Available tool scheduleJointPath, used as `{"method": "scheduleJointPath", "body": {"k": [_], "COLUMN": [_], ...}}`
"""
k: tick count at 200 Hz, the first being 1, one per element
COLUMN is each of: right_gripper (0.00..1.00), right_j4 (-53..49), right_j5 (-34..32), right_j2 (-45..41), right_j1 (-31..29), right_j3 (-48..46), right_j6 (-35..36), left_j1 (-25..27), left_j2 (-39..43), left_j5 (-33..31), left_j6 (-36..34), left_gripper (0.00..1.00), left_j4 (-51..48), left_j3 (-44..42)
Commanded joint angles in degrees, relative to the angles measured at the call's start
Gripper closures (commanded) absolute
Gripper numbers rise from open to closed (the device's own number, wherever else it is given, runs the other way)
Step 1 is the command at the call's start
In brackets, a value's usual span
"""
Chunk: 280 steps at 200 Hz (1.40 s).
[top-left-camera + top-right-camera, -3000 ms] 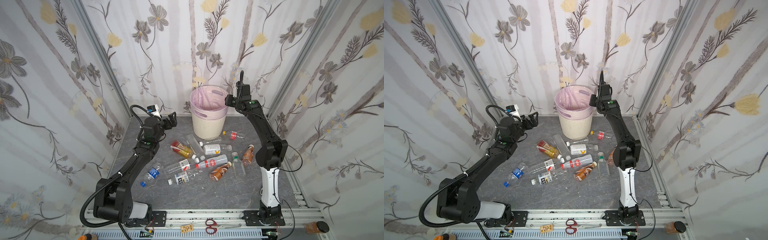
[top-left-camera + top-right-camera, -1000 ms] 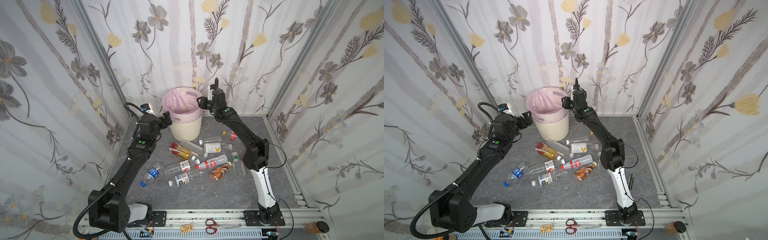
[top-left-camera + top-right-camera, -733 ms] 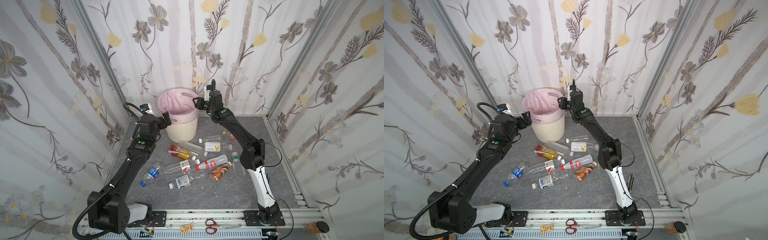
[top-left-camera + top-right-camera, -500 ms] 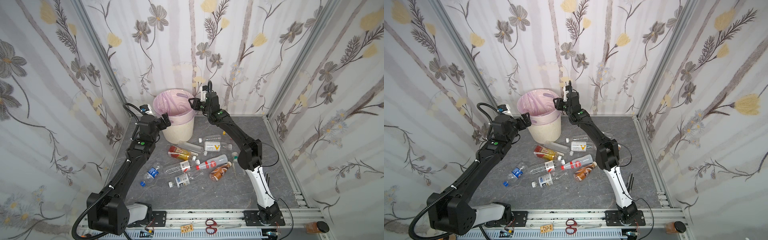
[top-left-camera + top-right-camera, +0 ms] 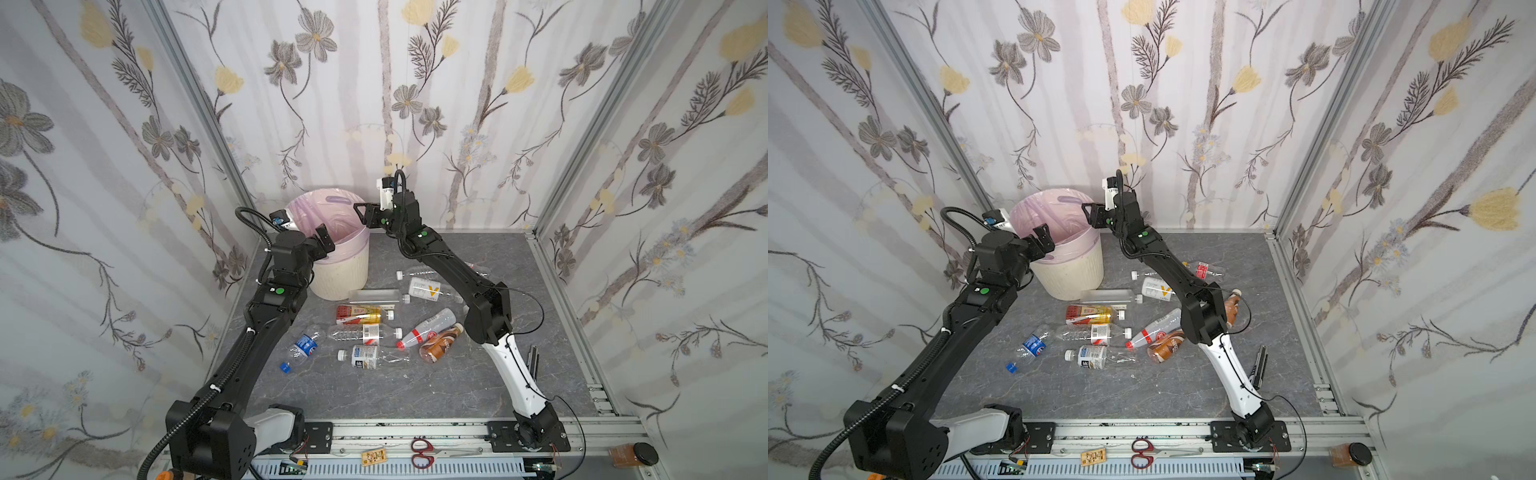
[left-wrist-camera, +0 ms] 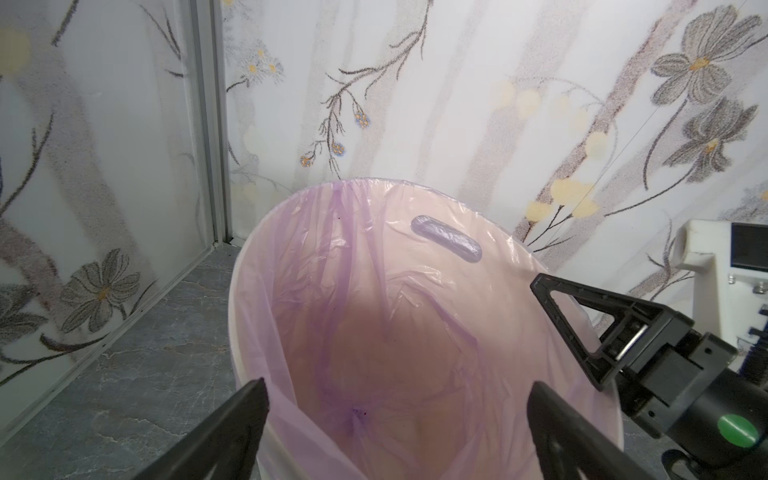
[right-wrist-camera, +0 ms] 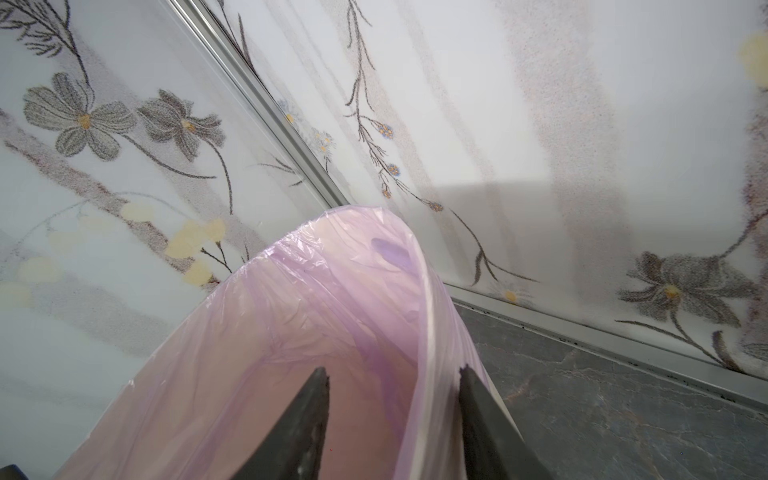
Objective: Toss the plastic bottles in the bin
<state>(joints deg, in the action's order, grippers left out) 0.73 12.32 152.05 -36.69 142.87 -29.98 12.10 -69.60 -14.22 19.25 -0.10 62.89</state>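
Plastic bottles (image 5: 357,314): lying scattered on grey tabletop (image 5: 374,386), on near side of both sets of fingers, well apart from them, between two arms. Left fingers (image 6: 245,419): spread wide, holding nothing, poised at near-left rim of bin (image 5: 345,274); contact cannot tell. Right fingers (image 7: 307,415): drawn narrow, straddling opposite rim, one finger inside pink bag (image 6: 374,332), one outside. Bin sits between two finger sets, close to far-left corner, floral wall (image 5: 457,104) just beyond.

Left hand (image 6: 397,382) spread wide, right hand (image 7: 392,369) partly open around the rim, both raised forward
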Motion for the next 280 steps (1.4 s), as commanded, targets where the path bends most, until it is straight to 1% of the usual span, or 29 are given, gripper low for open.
{"method": "scheduleJointPath", "body": {"k": [1,24,46,64,97,112,134,147,169,180,193,198,202,215,229,234,242,252,280], "right_gripper": [0.92,0.87,0.85,0.84,0.78,0.7,0.69,0.6,0.6,0.52,0.48,0.45,0.42,0.26,0.22,0.19,0.13,0.01,0.0], "right_j4": [2.2,2.5,2.8,3.0,3.3,3.2,3.3,3.5,4.1,4.4,4.3,4.0,3.7,3.7,4.2,4.2,4.3,4.3,0.6], "right_j5": [1.2,1.0,1.1,0.8,0.5,0.3,-0.3,-0.5,-0.7,-1.3,-1.8,-1.9,-1.9,-1.9,-2.4,-2.8,-3.0,-3.6,-4.6], "right_j2": [1.4,2.3,2.8,2.8,1.4,0.4,-1.2,-1.9,-2.8,-3.1,-3.2,-3.0,-3.0,-3.3,-4.4,-4.7,-5.4,-6.3,-9.6], "right_j1": [-1.2,-2.7,-3.7,-4.0,-3.9,-3.9,-3.8,-3.8,-3.7,-3.7,-3.5,-3.4,-3.3,-3.1,-2.9,-2.9,-2.7,-2.5,-1.4], "right_j3": [0.4,0.4,0.4,0.4,0.5,0.5,0.6,0.6,0.8,1.0,1.7,2.5,3.2,4.1,4.1,4.1,4.1,4.2,4.1], "right_j6": [-1.7,-1.6,-1.5,-1.3,-0.9,-0.2,0.7,1.0,1.3,1.5,1.5,1.4,1.4,1.5,1.9,2.0,2.3,2.6,4.1], "left_j1": [-0.4,-0.7,-1.8,-3.0,-4.3,-4.4,-4.5,-4.5,-4.4,-4.4,-4.4,-4.5,-4.5,-4.5,-4.5,-4.5,-4.4,-4.5,-4.3], "left_j2": [0.8,2.2,3.9,4.9,5.3,5.4,5.7,5.8,5.8,5.8,5.7,5.7,5.7,5.8,6.0,6.0,6.1,6.4,7.6], "left_j5": [-2.4,-4.6,-5.6,-5.0,-3.0,-2.6,-2.2,-2.0,-1.7,-1.7,-1.5,-1.4,-1.4,-1.2,-1.2,-1.2,-1.2,-1.1,0.0], "left_j6": [0.2,0.6,1.0,2.0,3.4,3.8,3.8,3.8,3.7,3.7,3.5,3.4,3.4,3.1,2.7,2.4,2.1,1.7,1.3], "left_gripper": [0.0,0.0,0.0,0.0,0.0,0.0,0.0,0.0,0.0,0.0,0.0,0.0,0.0,0.0,0.0,0.0,0.0,0.0,0.0], "left_j4": [-1.1,-2.0,-2.5,-3.1,-4.6,-4.7,-4.8,-4.9,-5.1,-5.1,-5.1,-5.2,-5.2,-5.3,-5.3,-5.3,-5.3,-5.3,-5.4], "left_j3": [0.5,0.0,-0.1,0.3,1.4,1.4,1.6,1.4,1.5,1.4,1.6,1.6,1.7,1.8,2.1,2.3,2.4,2.5,3.0]}}
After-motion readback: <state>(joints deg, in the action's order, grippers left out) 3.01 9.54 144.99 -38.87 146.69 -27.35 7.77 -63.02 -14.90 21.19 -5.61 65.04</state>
